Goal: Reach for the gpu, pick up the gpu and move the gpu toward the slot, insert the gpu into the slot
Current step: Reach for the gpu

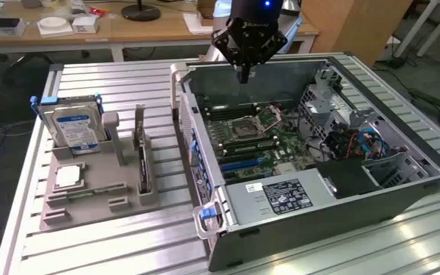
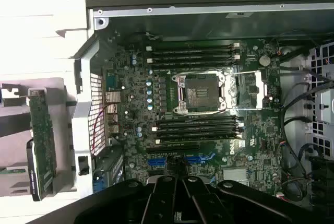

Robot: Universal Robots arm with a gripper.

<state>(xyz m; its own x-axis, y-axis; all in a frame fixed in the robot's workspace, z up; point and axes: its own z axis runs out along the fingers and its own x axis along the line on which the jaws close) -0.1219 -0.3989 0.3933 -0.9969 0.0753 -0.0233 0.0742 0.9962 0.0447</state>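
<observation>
The gpu (image 1: 141,156) is a thin dark card standing on edge in a grey holder (image 1: 90,200), at the exterior view's left of the open computer case (image 1: 304,223). In the wrist view the gpu (image 2: 42,140) shows as a green board outside the case wall. My gripper (image 1: 243,75) hangs above the far end of the motherboard (image 1: 251,140), well apart from the gpu, shut with nothing between its fingers. Its black fingers (image 2: 163,198) sit close together over the blue slot (image 2: 159,161) area of the board.
A silver hard drive with a blue-white label (image 1: 75,129) stands upright in the same holder, with a square chip (image 1: 68,175) beside it. The case's wall (image 1: 185,132) rises between holder and motherboard. Cables and a drive cage (image 1: 357,137) fill the case's other end.
</observation>
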